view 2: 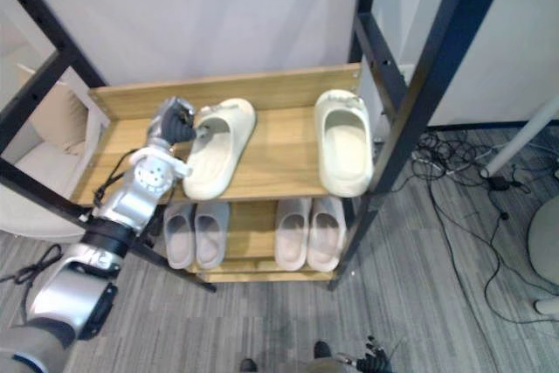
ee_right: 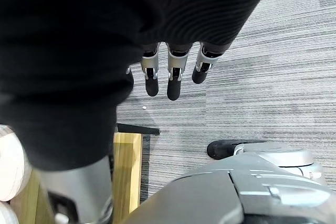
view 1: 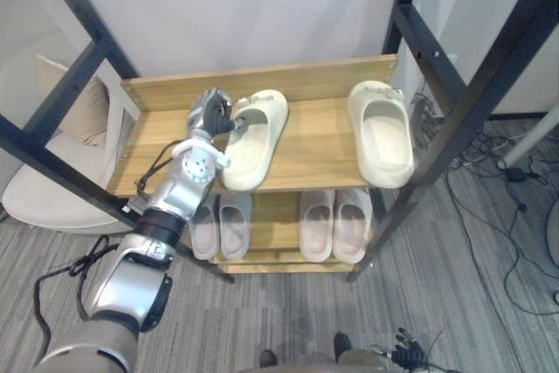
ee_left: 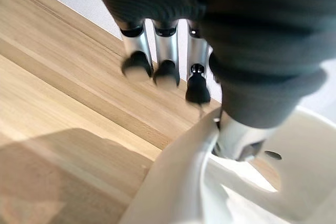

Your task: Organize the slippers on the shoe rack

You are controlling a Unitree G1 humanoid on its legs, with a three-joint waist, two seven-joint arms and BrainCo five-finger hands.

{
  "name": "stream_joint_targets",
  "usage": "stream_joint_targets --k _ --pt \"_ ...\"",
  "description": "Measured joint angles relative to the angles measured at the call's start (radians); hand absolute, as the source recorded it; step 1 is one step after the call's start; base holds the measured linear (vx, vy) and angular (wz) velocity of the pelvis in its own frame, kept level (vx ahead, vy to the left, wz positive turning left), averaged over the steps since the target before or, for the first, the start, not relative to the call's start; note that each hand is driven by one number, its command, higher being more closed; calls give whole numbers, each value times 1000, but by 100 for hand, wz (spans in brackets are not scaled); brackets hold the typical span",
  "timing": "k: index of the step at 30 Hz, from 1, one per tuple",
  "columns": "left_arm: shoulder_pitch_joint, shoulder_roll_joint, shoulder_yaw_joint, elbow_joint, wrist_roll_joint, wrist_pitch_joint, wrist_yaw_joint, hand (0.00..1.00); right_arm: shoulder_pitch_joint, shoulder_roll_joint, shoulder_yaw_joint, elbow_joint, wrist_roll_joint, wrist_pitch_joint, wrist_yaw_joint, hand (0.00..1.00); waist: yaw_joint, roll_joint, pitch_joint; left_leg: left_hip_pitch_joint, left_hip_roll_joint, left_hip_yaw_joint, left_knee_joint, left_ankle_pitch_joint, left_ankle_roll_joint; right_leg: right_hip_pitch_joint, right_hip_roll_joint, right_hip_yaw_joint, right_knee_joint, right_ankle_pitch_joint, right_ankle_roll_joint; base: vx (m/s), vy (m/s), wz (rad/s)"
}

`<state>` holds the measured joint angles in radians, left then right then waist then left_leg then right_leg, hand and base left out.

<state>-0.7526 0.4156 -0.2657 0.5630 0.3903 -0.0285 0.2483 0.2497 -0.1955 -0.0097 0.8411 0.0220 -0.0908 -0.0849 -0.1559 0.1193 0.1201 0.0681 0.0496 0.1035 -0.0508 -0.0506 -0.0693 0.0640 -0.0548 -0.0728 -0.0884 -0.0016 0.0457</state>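
**Position.** The left slipper [view 1: 251, 153] lies on the top shelf [view 1: 316, 153] of the shoe rack. Its long axis is skewed, running from about 1 o'clock at the back to 7 o'clock at the front edge. The right slipper [view 1: 382, 133] sits well apart at 3 o'clock and lies close to 12–6. Two further pairs [view 1: 221, 224] [view 1: 336, 224] stand on the shelf below.

**Left hand.** The left hand [view 1: 212, 115] is at the slipper's back left flank, so the slipper's body runs from the hand toward 5 o'clock. In the left wrist view the thumb [ee_left: 236, 140] sits inside the rim. The fingers [ee_left: 165, 72] curl down outside it, over bare wood. This reads as a pinch on the side wall, though finger contact with the outer wall is not confirmed.

**Right hand.** The right hand [ee_right: 173, 85] hangs low over the floor, fingers straight and holding nothing.

**Assessment.** The left arm is plainly the nearer. The move likely turns on swinging the front end toward 6 o'clock to match its mate.
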Motion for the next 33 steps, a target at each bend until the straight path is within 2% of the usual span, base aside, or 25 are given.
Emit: stream_joint_targets --k 6,16,25,33 --pt "-11 -16 -28 -1 -18 3 0 100 -7 0 -13 2 1 2 0 0 -2 9 5 0 -6 -1 -1 3 5 0 -6 -1 0 4 4 0 0 0" --pt "-25 -74 -39 -4 -61 8 7 100 -13 0 -14 6 3 11 -2 0 -2 8 5 1 -15 -1 -6 9 13 0 -15 -2 0 8 10 0 0 0" --pt "-57 -169 -106 -37 -102 11 11 100 -18 5 -22 5 20 22 -4 0 -10 6 7 3 -15 11 -17 12 15 -2 -14 4 0 11 8 0 0 -3" --pt "-57 -213 -120 -39 -117 11 11 100 -18 6 -26 5 20 23 -4 0 -10 4 7 6 -15 12 -16 13 16 1 -15 3 0 14 7 0 0 0"
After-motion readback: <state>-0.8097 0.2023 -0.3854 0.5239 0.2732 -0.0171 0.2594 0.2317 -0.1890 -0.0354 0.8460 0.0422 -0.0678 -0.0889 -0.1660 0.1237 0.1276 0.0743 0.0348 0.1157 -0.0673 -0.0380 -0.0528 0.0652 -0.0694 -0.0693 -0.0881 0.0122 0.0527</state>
